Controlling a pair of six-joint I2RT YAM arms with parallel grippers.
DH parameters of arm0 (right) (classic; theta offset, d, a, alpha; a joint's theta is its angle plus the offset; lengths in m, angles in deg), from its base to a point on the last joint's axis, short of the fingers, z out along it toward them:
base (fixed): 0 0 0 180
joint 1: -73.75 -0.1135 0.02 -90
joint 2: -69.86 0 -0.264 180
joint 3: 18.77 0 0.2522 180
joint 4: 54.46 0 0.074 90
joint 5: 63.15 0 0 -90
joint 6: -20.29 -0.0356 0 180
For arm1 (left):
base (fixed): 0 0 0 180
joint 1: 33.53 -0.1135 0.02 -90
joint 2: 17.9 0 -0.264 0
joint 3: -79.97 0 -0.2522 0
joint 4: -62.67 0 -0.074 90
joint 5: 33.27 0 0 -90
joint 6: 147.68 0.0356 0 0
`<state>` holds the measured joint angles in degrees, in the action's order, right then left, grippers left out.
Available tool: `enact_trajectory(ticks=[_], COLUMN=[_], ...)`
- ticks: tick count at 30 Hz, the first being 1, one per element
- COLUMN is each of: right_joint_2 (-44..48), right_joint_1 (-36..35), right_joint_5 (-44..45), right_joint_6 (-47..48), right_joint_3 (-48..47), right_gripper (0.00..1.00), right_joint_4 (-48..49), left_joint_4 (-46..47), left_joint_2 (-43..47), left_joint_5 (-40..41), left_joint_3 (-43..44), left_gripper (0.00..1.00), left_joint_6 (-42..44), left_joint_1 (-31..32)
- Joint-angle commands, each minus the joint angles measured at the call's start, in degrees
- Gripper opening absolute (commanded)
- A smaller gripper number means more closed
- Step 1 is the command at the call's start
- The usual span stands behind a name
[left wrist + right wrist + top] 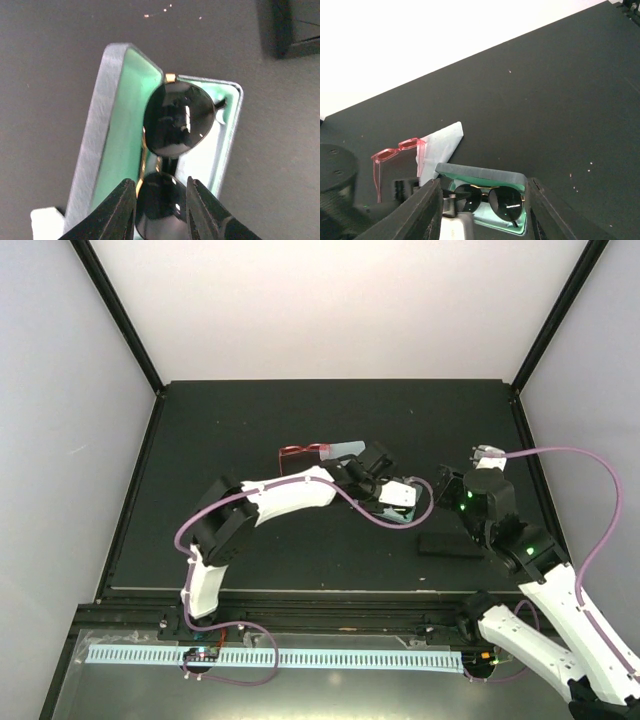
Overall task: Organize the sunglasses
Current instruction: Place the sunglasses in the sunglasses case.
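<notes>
At one lens of the black sunglasses (175,120), the left gripper (160,184) has its jaws narrowly parted; whether they pinch the lens I cannot tell. That pair lies inside the open pale blue case (107,100), which rests on the table. The red sunglasses (395,150) lie near the case, to its far left, just beside a blue cloth (442,140).

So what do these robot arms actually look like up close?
Both the left arm and right arm are white shells with black joints. A lilac cable runs along each. Small green lights glow on the right one. The left tool and right tool each end in two black tapered fingers.
</notes>
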<state>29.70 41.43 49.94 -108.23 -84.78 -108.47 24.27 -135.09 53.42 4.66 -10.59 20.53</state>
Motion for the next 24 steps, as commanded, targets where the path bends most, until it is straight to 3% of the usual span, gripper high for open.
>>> enact_trajectory(ticks=[1,9,13,16,20,24], right_joint_2=[-2.23,-10.35,-14.94,-18.09,-24.26,-30.21], right_joint_1=[0.32,0.78,2.72,5.14,6.12,6.34], right_joint_5=[0.26,-1.82,-4.69,-9.50,-13.54,-14.22], right_joint_6=[0.08,1.21,0.74,0.97,1.83,1.08], right_joint_3=[-0.61,-0.04,4.39,8.71,11.40,12.72], right_gripper=[0.47,0.48,0.48,0.48,0.48,0.46], right_joint_4=[1.48,4.32,6.02,10.50,15.22,19.11], left_joint_4=[9.30,34.77,43.99,40.84,29.25,35.93], left_joint_2=[9.37,26.16,34.96,40.09,43.23,46.54], left_joint_5=[-6.59,-1.05,6.42,11.01,5.75,-3.95], left_joint_3=[-7.04,-28.77,-40.00,-43.67,-43.77,-50.88], left_gripper=[0.27,0.33,0.45,0.56,0.58,0.60], left_joint_6=[-10.18,-35.98,-49.97,-59.94,-70.13,-74.73], left_joint_1=[-1.93,-5.05,-6.84,-8.45,-13.14,-15.96])
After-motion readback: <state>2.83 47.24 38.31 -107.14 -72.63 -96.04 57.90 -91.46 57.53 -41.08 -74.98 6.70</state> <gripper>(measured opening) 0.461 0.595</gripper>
